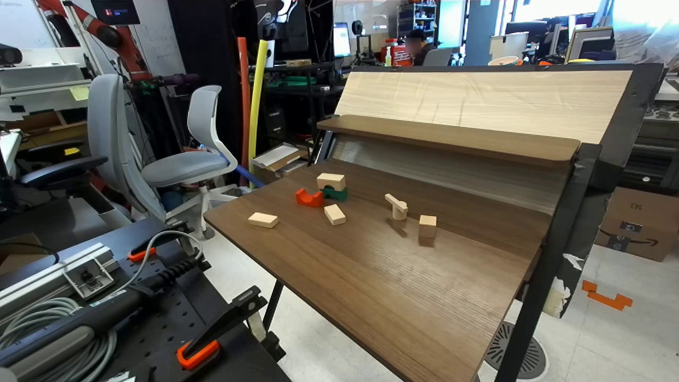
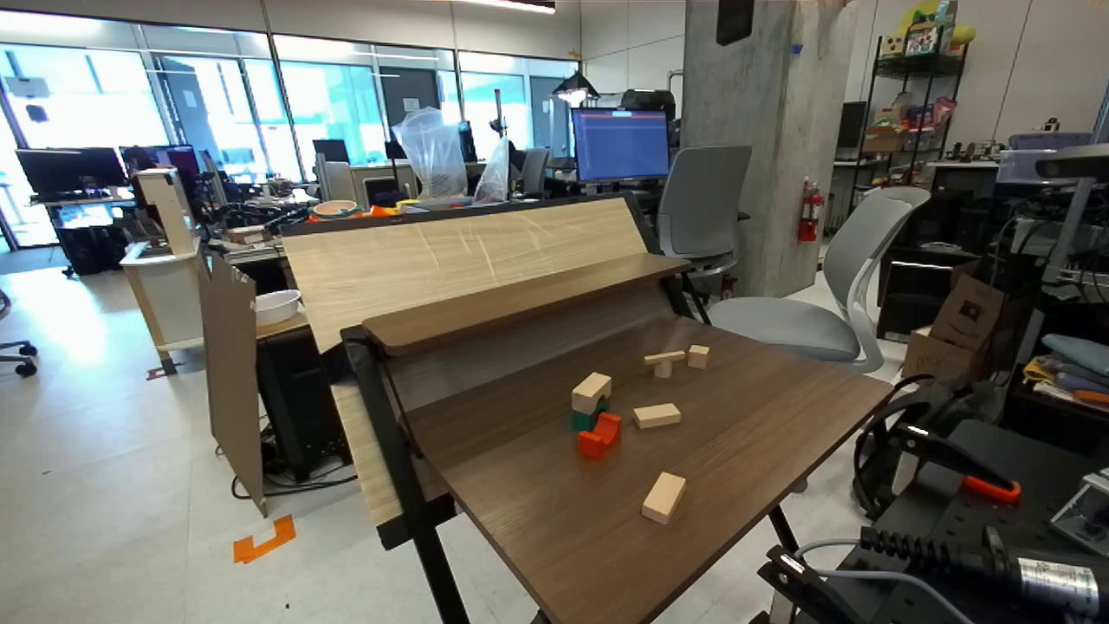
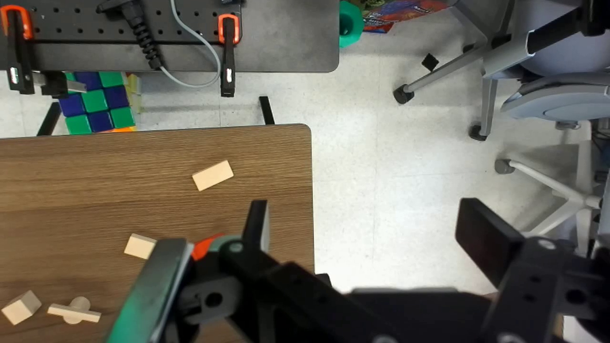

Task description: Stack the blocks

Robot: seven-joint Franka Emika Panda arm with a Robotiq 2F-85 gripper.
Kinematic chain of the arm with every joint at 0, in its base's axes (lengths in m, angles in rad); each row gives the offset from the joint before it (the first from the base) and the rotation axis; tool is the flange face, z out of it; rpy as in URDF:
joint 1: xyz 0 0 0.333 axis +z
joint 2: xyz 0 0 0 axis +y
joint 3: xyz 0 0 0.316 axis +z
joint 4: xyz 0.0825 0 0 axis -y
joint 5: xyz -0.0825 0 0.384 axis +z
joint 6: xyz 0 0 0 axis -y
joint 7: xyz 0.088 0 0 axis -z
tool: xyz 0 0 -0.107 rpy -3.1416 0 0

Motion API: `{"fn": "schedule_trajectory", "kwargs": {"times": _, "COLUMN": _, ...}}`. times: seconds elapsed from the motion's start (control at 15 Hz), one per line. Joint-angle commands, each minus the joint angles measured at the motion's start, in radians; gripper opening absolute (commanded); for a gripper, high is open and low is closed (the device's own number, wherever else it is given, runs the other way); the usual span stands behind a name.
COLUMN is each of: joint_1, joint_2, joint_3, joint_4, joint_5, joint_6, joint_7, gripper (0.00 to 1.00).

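A pale arch block (image 1: 331, 181) rests on a green block (image 1: 335, 195) on the brown table. Beside them sits a red-orange block (image 1: 309, 199) with its hollow facing up. Two pale rectangular blocks (image 2: 664, 497) (image 2: 657, 416) lie flat, apart from each other. A thin pale plank (image 2: 664, 357) lies across a short upright cylinder (image 2: 663, 370), near a pale cube (image 2: 698, 356). Only the wrist view shows my gripper (image 3: 364, 209). Its fingers stand wide apart above the table's side edge, nothing between them. They partly hide the red-orange block (image 3: 204, 247) there.
A raised shelf (image 1: 451, 139) runs along the table's (image 1: 371, 286) back. A black cart (image 3: 286, 38) with clamps and a cable stands across a gap from the front edge. Floor and grey chairs (image 3: 562, 105) lie beyond the table's side edge.
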Motion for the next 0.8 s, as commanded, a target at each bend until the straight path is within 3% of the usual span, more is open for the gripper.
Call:
{"fn": "schedule_trajectory", "kwargs": {"times": 0.0, "joint_1": -0.009, "joint_2": 0.0, "joint_3": 0.008, "joint_4": 0.003, "joint_5": 0.001, "joint_6": -0.003, "joint_7": -0.001, "gripper": 1.0}}
{"fn": "schedule_trajectory", "kwargs": {"times": 0.13, "joint_1": -0.011, "joint_2": 0.014, "joint_3": 0.023, "joint_4": -0.027, "joint_5": -0.021, "joint_6": 0.089, "joint_7": 0.034, "gripper": 1.0}}
{"fn": "schedule_trajectory", "kwargs": {"times": 0.53, "joint_1": -0.029, "joint_2": 0.122, "joint_3": 0.039, "joint_4": -0.141, "joint_5": -0.12, "joint_6": 0.528, "joint_7": 0.214, "gripper": 1.0}}
{"fn": "schedule_trajectory", "kwargs": {"times": 0.73, "joint_1": -0.047, "joint_2": 0.209, "joint_3": 0.031, "joint_4": -0.186, "joint_5": -0.278, "joint_6": 0.71, "joint_7": 0.397, "gripper": 1.0}}
